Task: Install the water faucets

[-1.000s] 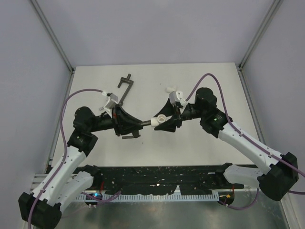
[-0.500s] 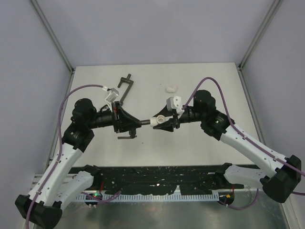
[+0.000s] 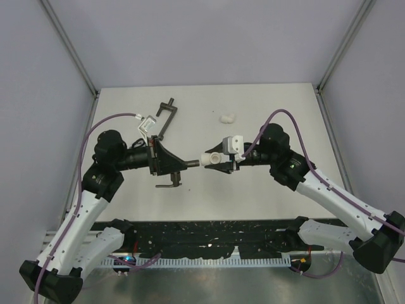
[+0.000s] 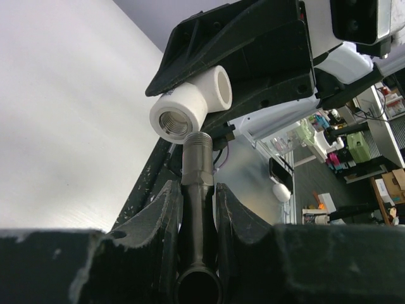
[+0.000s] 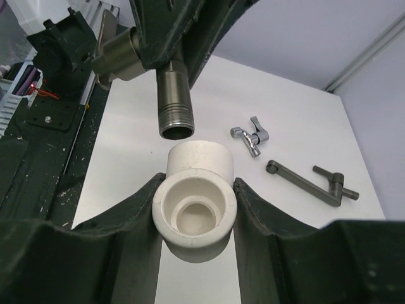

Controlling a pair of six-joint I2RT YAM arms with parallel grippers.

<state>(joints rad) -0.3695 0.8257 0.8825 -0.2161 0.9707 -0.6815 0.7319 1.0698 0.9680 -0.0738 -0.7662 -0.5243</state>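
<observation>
Being clamped in the near-shut left gripper [image 4: 197, 192], the dark faucet [image 4: 196, 158] should be squared to the seemingly unentered white elbow [image 5: 193, 218] pinched just ahead by the right gripper [image 5: 194, 185].

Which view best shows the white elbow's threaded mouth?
Left wrist: the white elbow turns its threaded mouth toward the lens, close to the dark faucet. Right wrist shows only its smooth socket; top external shows it tiny.
</observation>
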